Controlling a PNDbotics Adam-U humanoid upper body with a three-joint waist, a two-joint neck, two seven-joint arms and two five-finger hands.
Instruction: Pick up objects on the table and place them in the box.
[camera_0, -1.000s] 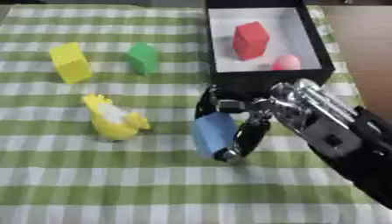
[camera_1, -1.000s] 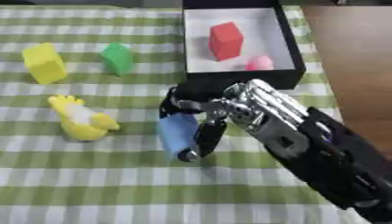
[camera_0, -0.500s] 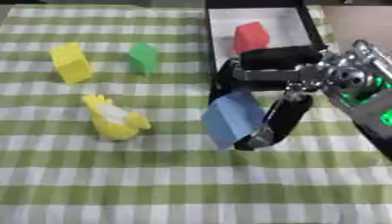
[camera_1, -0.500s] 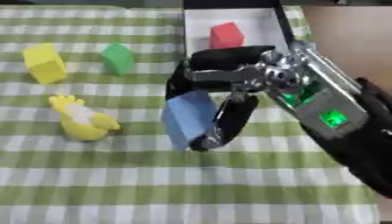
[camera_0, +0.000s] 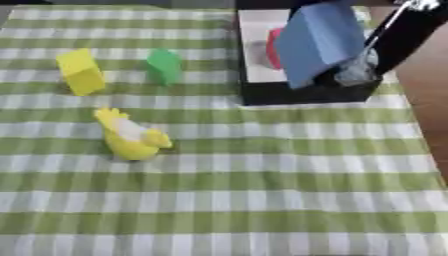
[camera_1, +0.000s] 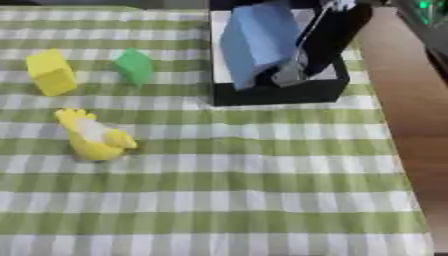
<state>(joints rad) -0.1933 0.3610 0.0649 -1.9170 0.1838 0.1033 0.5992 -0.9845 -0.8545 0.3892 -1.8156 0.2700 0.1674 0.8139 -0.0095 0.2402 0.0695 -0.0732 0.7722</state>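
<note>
The blue block (camera_0: 319, 40) hangs above the black box (camera_0: 306, 92), tilted, covering much of the box's white floor. The right hand (camera_0: 385, 42) comes in from the upper right corner and holds the block from its right side, dark fingers (camera_1: 302, 60) curled against the block's lower edge; the thumb side is hidden behind the block. A red shape (camera_0: 273, 47) inside the box peeks out at the block's left edge.

A second ago the same hand held the block low over the table in front of the box; half a second ago it was raised near the box's front wall; now it is up over the box itself.

On the green-and-white checked table (camera_0: 262, 190) remain a yellow block (camera_0: 80, 71) at far left, a green block (camera_0: 163, 65) just beside it, and a yellow duck-like toy (camera_0: 129, 136) nearer the camera. All three lie well apart from the box. The left hand does not show.
</note>
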